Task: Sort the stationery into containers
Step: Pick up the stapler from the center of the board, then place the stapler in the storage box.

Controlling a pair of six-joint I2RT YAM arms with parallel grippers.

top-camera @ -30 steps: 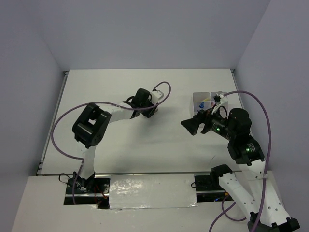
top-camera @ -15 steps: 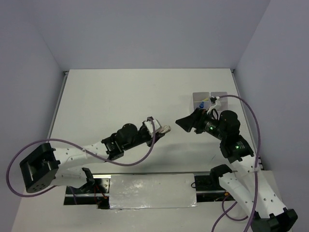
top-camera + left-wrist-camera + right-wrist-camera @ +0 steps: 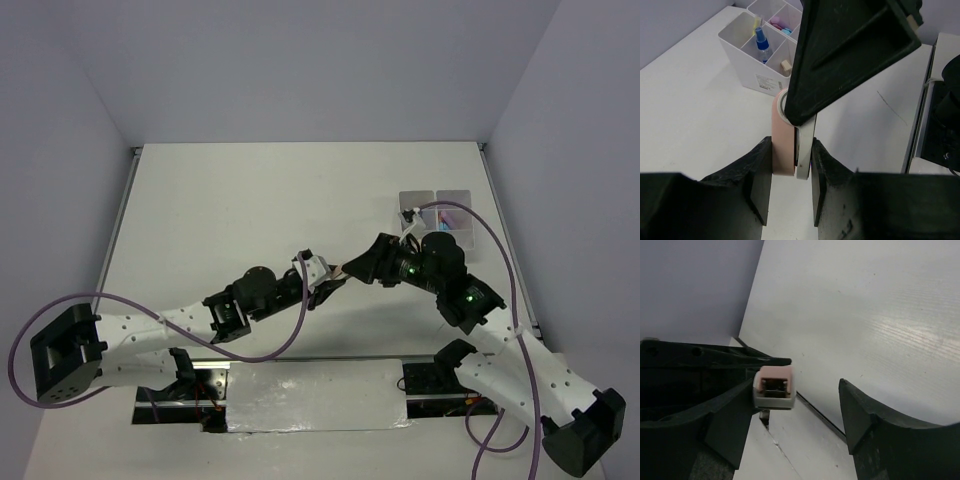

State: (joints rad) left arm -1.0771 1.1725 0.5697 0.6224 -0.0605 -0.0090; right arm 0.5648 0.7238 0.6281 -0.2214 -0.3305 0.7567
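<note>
The small pink-and-white stapler hangs in the air above the counter [image 3: 690, 100], well short of the containers [image 3: 742, 55]; the left pincer [image 3: 790, 155] is clamped on its near half, one finger on each broad side. The step in hand looks like a handover. The right pincer [image 3: 795, 387] stands wide around the free end, one finger just beside the stapler and the other clearly apart from it.

To do this well, the right pincer should centre itself so both fingers meet the stapler together; closing from off-centre would push the stapler sideways in the left grip. It should bite only the free half, clear of the left fingertips. The left should let go only once the right has closed firmly. A short, smooth stapler could slip or twist if released too soon.

The long axis runs along the left fingers, out from the left wrist toward the right pincer; in the overhead view it lies roughly across the counter, left to right. Its square end faces the right wrist camera almost head-on. Beyond it, the compartments already hold a few pieces, among them a blue-capped bottle [image 3: 760, 42].
</note>
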